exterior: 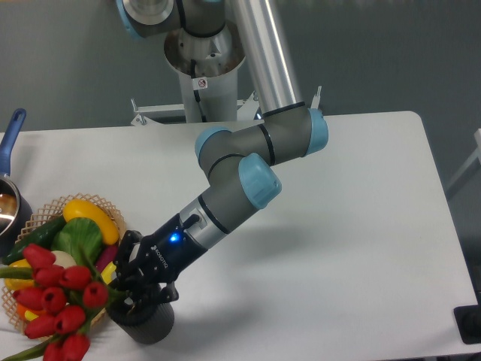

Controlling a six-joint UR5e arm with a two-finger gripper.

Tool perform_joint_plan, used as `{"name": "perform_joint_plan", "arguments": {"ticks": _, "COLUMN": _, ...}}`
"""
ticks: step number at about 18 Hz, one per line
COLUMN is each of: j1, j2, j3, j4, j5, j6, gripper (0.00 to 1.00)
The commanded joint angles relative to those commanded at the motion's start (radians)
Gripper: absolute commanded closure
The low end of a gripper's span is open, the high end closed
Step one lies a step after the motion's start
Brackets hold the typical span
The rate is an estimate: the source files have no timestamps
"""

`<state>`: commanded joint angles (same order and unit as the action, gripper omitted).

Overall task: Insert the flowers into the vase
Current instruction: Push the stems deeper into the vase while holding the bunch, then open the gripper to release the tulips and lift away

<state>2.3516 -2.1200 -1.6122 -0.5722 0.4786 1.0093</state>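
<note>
Holding the flowers [56, 301] by their stems, gripper [131, 289] fingers opening around the bunch directly over the vase [146, 323] near the table's [361, 226] front-left corner; blooms overhang the basket [45, 210], presumably mid-insertion.

The white desk [353, 226] fills most of the frame below me. Standing on it at lower left is the dark ribbed vase [148, 325]; left of that the wicker basket [45, 209], and at the left edge a blue-handled pot [9, 192].
</note>
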Motion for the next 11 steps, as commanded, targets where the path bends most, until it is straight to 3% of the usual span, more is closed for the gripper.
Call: {"name": "perform_joint_plan", "arguments": {"ticks": 11, "j1": 0.017, "j2": 0.012, "j3": -0.048, "j4": 0.000, "j5": -0.003, "j6": 0.041, "gripper": 0.59}}
